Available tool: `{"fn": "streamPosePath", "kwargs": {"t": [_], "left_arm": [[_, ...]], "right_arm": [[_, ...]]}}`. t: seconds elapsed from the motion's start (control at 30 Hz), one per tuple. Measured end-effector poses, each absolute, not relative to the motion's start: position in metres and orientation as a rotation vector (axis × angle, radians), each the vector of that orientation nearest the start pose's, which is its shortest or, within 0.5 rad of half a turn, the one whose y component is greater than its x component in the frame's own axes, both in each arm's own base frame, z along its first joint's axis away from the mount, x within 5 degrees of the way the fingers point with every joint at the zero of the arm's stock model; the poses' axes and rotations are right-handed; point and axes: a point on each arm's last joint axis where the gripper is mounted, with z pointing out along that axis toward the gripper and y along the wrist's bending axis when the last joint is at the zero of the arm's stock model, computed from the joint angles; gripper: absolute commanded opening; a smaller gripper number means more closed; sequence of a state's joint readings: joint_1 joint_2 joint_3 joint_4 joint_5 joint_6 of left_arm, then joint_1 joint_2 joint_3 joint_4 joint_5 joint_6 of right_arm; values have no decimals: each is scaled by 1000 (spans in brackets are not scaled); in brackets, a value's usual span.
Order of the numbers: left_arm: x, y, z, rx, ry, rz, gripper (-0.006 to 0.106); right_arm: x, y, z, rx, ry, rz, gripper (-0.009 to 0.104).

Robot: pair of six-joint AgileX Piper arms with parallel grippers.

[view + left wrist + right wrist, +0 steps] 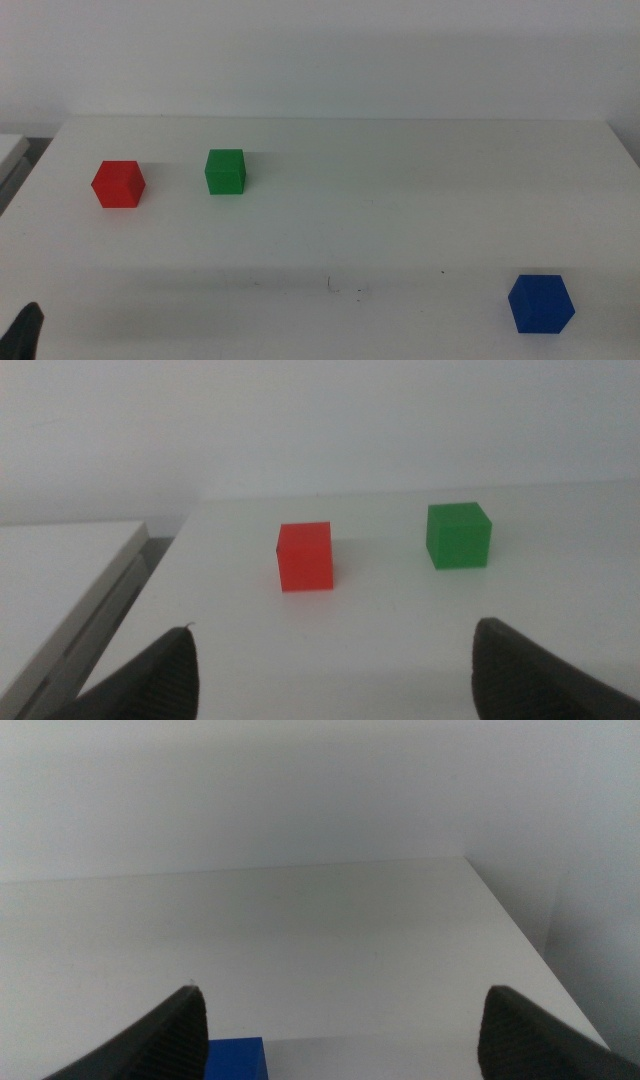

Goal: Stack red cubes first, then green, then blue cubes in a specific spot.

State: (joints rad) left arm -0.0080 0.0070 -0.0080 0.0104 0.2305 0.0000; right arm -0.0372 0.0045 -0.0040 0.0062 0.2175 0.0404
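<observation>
The red cube (118, 184) sits at the far left of the white table (400, 200), with the green cube (225, 171) a short way to its right, apart from it. The blue cube (541, 303) lies alone near the front right. My left gripper (335, 660) is open and well above the table, short of the red cube (304, 557) and green cube (459, 536); only its tip (25, 335) shows in the middle view. My right gripper (345, 1020) is open, and the blue cube (235, 1060) lies just beside one jaw. No mark shows the specific spot.
A white wall rises behind the table. Past the table's left edge is a lower pale ledge (60, 580). The right edge (520, 930) drops off near the right gripper. Faint scuff marks (345, 288) sit at front centre.
</observation>
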Motion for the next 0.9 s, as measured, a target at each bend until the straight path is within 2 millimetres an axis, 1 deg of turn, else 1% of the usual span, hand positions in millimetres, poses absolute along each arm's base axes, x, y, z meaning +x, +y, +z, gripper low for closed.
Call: {"fn": "streamPosePath", "kwargs": {"t": [0.07,0.17,0.2,0.27,0.33,0.43,0.53,0.6,0.7,0.8,0.9], "left_arm": [[57,0,205,7,1754,-6,94],[65,-1,237,3,1873,-13,94],[70,-1,251,2,1922,-15,94],[85,-2,281,-1,2017,-25,94],[104,-2,305,-3,2123,-33,94],[134,-4,329,-21,2255,-57,94],[167,-5,341,-59,2373,-94,94],[192,-7,343,-75,2456,-114,94],[227,-8,339,-85,2548,-125,94],[262,-9,332,-98,2598,-146,94],[301,-10,325,-65,2637,-144,94]], "right_arm": [[56,-2,195,70,1700,8,84],[56,-2,195,70,1700,8,84],[56,-2,195,70,1700,8,84],[56,-2,195,70,1700,8,84],[56,-2,195,70,1700,8,84],[56,-2,195,70,1700,8,84],[56,-2,195,70,1700,8,84],[56,-2,195,70,1700,8,84],[56,-2,195,70,1700,8,84],[56,-2,195,70,1700,8,84],[56,-2,195,70,1700,8,84]]}}
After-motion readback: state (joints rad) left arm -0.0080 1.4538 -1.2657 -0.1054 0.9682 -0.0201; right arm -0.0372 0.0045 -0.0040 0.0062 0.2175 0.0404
